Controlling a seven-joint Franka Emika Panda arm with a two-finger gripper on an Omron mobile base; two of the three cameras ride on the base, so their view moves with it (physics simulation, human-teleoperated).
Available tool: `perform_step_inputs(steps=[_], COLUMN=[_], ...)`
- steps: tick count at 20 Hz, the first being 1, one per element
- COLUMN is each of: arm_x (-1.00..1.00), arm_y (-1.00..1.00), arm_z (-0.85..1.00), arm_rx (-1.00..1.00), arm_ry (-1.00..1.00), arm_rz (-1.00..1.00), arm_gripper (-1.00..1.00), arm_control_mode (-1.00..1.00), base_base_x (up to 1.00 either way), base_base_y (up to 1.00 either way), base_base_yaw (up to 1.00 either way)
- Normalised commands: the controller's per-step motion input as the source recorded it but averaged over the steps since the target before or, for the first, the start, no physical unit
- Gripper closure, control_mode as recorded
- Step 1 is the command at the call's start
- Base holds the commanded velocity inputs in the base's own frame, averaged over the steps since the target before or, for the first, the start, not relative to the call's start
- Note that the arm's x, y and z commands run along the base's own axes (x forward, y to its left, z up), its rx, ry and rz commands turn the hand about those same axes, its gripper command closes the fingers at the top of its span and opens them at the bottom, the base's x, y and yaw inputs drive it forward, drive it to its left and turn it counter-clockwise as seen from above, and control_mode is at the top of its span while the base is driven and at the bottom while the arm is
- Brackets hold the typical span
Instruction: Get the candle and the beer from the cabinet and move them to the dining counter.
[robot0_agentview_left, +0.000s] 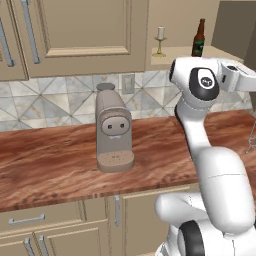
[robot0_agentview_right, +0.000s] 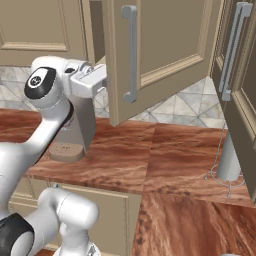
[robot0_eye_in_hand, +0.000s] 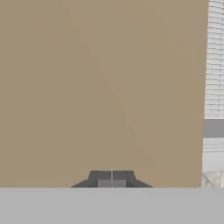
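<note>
I see the candle (robot0_agentview_left: 160, 39) and the beer (robot0_agentview_left: 198, 39) standing apart on the open cabinet (robot0_agentview_left: 200, 52) shelf, candle nearer its left edge. My gripper (robot0_eye_in_hand: 112, 179) is clenched on nothing, facing the beige door (robot0_agentview_right: 160, 50).

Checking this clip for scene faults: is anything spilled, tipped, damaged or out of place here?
Nothing stands out. The candle and the beer stand upright and apart on the cabinet shelf, its door swung open. The coffee machine sits upright on the counter. The gripper is shut, empty.
</note>
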Motion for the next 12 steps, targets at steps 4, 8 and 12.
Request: perform_step_inputs(steps=[4,8,12], arm_x=[-0.01,-0.13,-0.04], arm_y=[-0.66,-0.75,-0.77], arm_z=[-0.11,-0.09,-0.11], arm_rx=[0.00,0.01,0.03], arm_ry=[-0.01,0.00,0.00], arm_rz=[-0.19,-0.11,0.00], arm_gripper=[1.00,1.00,1.00], arm_control_mode=[-1.00,-1.00,-1.00], base_base_x=[0.00,0.00,0.00], base_base_y=[0.00,0.00,0.00], base_base_yaw=[0.00,0.00,0.00])
